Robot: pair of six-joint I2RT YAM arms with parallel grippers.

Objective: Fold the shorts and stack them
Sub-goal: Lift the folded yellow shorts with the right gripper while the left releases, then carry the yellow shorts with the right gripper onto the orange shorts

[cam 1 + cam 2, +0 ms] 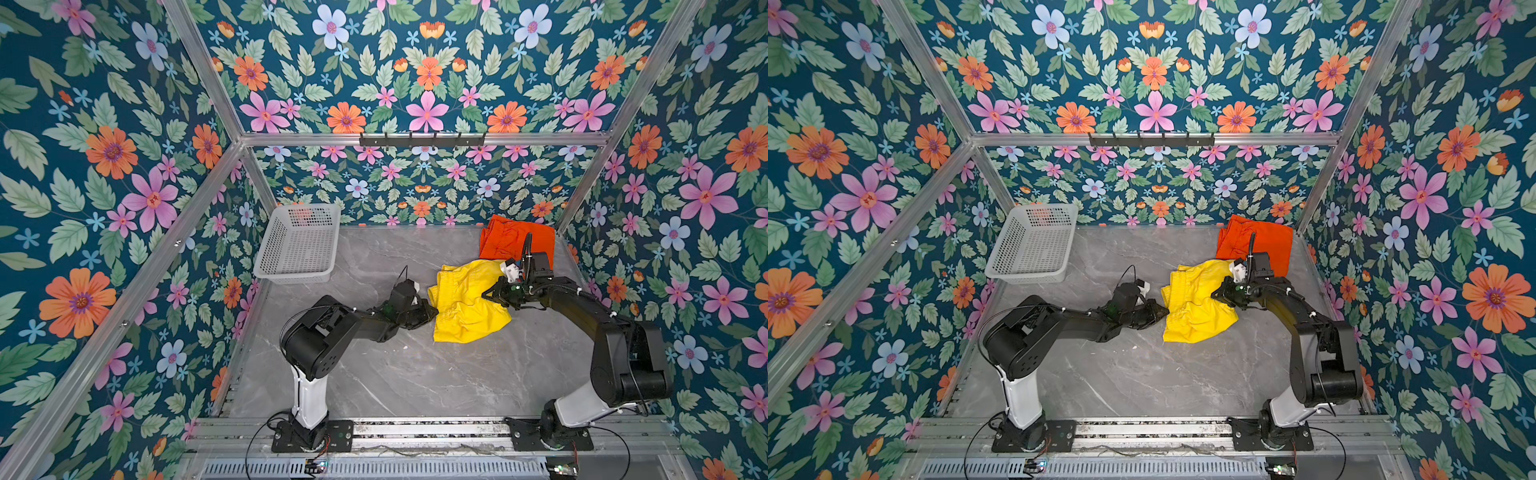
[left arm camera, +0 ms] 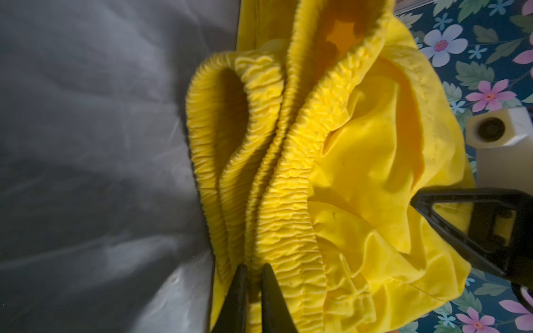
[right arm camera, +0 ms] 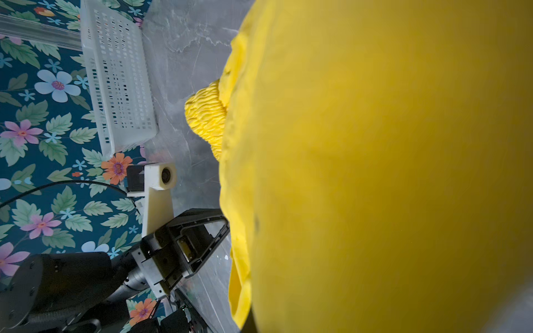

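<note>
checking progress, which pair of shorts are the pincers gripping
The yellow shorts, pinched by the left pincer and right pincer; the orange shorts lie ungripped at the back.

It was a lab robot cell: aluminium frame (image 1: 291, 139), floral wall panels (image 1: 104, 166), marble-look desk (image 1: 415, 374), two arms (image 1: 328, 328) bolted to a rail (image 1: 415, 430).

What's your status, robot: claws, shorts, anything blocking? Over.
Left gripper shut on yellow shorts at the waistband. Right gripper shut on their opposite side. Orange shorts lie behind, rear right. Basket well aside, nothing blocking.
</note>
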